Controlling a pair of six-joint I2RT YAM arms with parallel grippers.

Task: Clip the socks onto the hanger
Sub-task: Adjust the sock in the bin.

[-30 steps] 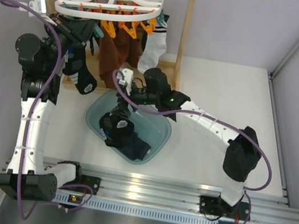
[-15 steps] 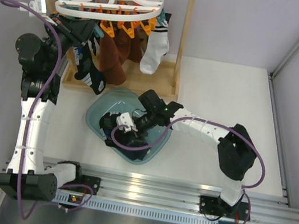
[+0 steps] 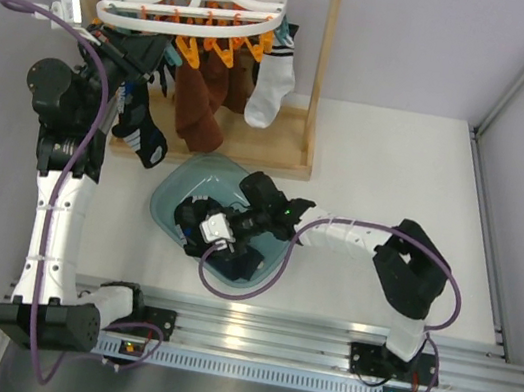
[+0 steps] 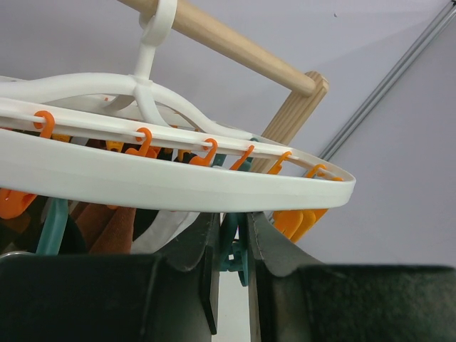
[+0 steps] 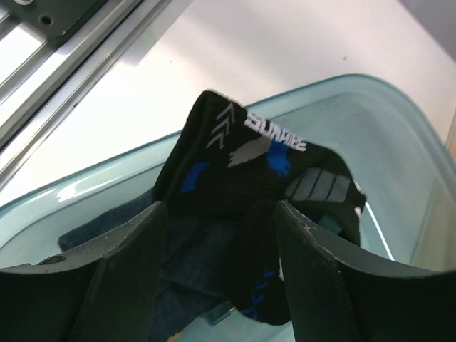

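Note:
The white hanger (image 3: 199, 4) hangs from the wooden rack, and its rim fills the left wrist view (image 4: 178, 182). My left gripper (image 3: 146, 67) is under its left side, shut on a teal clip (image 4: 235, 246). A dark sock with blue and white marks (image 3: 143, 134) hangs just below it. My right gripper (image 3: 202, 224) is down in the teal basin (image 3: 170, 190), open. Its fingers straddle a black sock with blue accents (image 5: 249, 171) that lies on other dark socks (image 3: 236, 257). The jaws do not close on it.
Large brown socks (image 3: 196, 108) and a white striped sock (image 3: 268, 91) hang clipped on the hanger. The wooden rack frame (image 3: 322, 64) stands at the back, its base board (image 3: 278, 163) just behind the basin. The basin rim (image 5: 370, 100) surrounds my right gripper.
My right arm has come down from beside the hanger into the basin over the socks. The dark hanging sock swung right and back. The left gripper has stayed put.

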